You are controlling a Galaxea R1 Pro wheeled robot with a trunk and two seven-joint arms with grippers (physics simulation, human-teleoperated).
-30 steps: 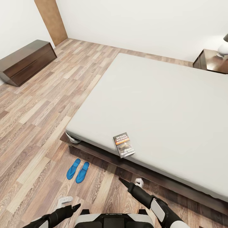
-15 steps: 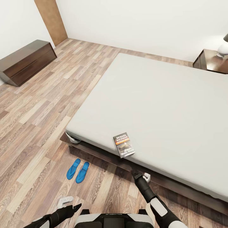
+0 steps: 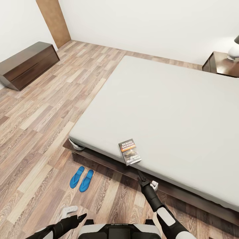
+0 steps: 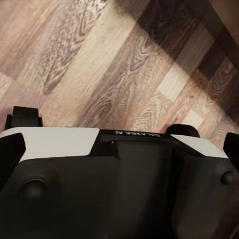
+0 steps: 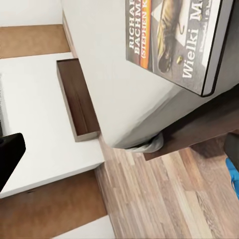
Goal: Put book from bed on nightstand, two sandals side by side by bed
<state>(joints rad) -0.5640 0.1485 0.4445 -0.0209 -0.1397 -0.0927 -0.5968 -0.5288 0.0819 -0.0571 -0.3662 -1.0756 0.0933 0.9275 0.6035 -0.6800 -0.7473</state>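
Book (image 3: 129,152) (cover up) lies on bed (image 3: 172,109)

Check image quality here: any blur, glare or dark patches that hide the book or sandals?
Head view: sharp, evenly lit, book and sandals clear. Right wrist view: book close, cropped, lettering legible. Left wrist view: shadow across the floor, no glare.

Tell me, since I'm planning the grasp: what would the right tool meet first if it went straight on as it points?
Probably the small dark paperback book at the grey mattress edge; the right tool points toward it, though depth is unclear.
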